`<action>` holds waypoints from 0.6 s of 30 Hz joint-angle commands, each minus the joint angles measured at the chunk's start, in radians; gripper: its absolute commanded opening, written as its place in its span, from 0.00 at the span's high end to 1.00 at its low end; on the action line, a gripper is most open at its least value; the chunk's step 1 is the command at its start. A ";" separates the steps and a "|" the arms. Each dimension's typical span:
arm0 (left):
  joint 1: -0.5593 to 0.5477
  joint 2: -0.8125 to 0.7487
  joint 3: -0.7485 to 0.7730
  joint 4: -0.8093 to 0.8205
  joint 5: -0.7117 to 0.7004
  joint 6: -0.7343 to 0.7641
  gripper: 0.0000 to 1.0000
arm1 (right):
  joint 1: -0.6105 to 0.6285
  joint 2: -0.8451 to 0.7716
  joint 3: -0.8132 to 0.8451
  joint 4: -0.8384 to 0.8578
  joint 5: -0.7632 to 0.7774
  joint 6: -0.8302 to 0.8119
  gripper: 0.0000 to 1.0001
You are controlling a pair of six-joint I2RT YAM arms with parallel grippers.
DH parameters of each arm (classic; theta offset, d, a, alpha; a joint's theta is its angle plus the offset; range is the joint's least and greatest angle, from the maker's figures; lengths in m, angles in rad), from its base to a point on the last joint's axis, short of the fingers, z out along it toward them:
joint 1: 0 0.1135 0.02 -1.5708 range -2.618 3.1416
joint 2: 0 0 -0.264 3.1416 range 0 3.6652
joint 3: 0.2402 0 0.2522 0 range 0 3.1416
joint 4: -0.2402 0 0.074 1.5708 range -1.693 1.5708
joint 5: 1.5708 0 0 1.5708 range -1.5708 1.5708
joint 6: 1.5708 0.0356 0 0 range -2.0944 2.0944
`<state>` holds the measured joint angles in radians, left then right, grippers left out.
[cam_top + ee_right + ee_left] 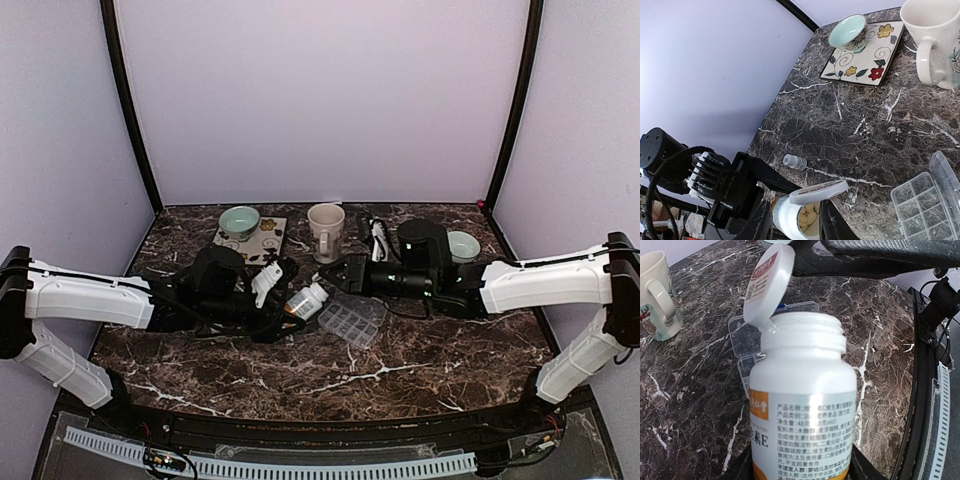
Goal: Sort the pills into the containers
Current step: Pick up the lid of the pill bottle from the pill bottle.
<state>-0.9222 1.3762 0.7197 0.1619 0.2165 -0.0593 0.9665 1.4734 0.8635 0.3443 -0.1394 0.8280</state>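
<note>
The white bottle (802, 405) looms up close, pinched by the left gripper (283, 298); Chinese print and a bold "E" are read on its label (805, 440). Its flip lid (767, 280) is raised and pale oval pills (809, 218) are seen inside. Up at the raised lid is the right gripper (797, 224); whether it presses cannot be told. The clear organizer tray (352, 320) is laid open just beside the bottle, on the table (420, 360)

Pale lilac walls (320, 90), dark marble table (320, 370)

On my bench (400, 370) the bottle (306, 298) is just left of the organizer tray (352, 320). The mug (326, 230) stands behind them, with a bowl (240, 219) on a plate (270, 240) to its left and a second bowl (463, 244) back right.
</note>
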 commanded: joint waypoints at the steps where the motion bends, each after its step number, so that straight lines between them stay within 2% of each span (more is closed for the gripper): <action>1: -0.016 -0.012 0.029 0.014 -0.082 0.024 1.00 | -0.008 0.023 0.001 0.015 -0.011 0.010 0.67; 18: -0.069 -0.022 0.011 0.043 -0.210 0.076 1.00 | -0.015 0.040 0.004 0.013 -0.011 0.022 0.66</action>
<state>-0.9771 1.3762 0.7197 0.1635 0.0448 -0.0105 0.9623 1.4960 0.8635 0.3363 -0.1410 0.8406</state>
